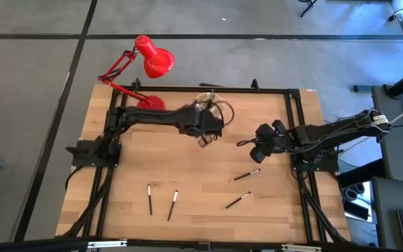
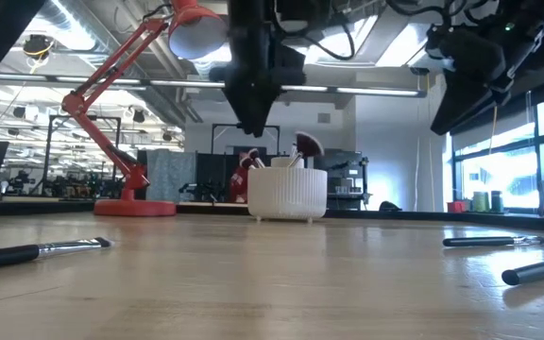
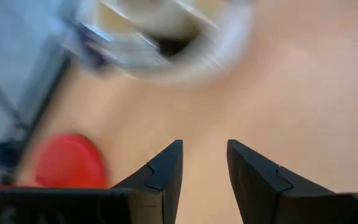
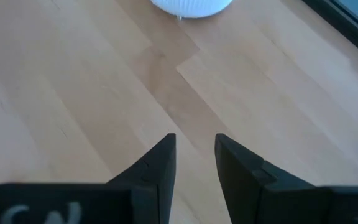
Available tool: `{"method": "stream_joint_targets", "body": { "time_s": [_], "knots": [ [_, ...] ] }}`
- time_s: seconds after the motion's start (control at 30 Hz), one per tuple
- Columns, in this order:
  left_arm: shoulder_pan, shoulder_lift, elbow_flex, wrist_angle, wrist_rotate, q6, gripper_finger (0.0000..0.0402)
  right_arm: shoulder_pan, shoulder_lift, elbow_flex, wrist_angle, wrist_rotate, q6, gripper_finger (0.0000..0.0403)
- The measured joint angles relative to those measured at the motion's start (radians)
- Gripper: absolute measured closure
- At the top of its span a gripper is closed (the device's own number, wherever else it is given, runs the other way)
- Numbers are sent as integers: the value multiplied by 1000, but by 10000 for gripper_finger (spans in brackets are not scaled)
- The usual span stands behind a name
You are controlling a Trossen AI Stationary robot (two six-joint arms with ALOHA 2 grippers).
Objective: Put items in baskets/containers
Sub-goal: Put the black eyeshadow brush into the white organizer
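The cream ribbed cup organiser (image 1: 215, 110) stands on its base near the table's far edge, with several brushes sticking up out of it (image 2: 296, 151). It also shows in the left wrist view (image 3: 166, 37) and the right wrist view (image 4: 191, 6). Several dark thin makeup brushes lie flat on the table: two at the near left (image 1: 150, 199) (image 1: 173, 204) and two at the near right (image 1: 246, 175) (image 1: 238, 200). My left gripper (image 3: 204, 152) hangs open and empty just beside the cup, on its near side (image 1: 206, 136). My right gripper (image 4: 194, 143) is open and empty above bare wood, right of the cup (image 1: 256, 148).
A red desk lamp (image 1: 152, 59) stands at the far left corner, its base (image 3: 67, 162) close to my left arm. A black frame (image 1: 187, 89) runs along the table's edges. In the low view, brushes lie at the left (image 2: 41, 251) and right (image 2: 492, 242).
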Motion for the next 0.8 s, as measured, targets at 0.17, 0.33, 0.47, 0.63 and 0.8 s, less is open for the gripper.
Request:
{"method": "stream_joint_targets", "body": {
  "time_s": [0.17, 0.33, 0.47, 0.63, 0.8],
  "knots": [
    [-118, 2, 0, -58, 196, -191, 281, 9, 0, 0, -9, 14, 24, 291],
    [-264, 24, 0, -48, 234, -419, 286, 9, 0, 0, -8, 12, 60, 291],
    [-389, 44, 0, -58, 230, -647, 284, 9, 0, 0, -8, -7, 77, 291],
    [-515, 117, 0, -52, 247, -858, 282, 13, 0, 0, -4, -8, 76, 291],
    [-521, 219, -2, -89, 396, -870, 282, 14, 0, 0, 0, -12, 76, 291]
  ]
}}
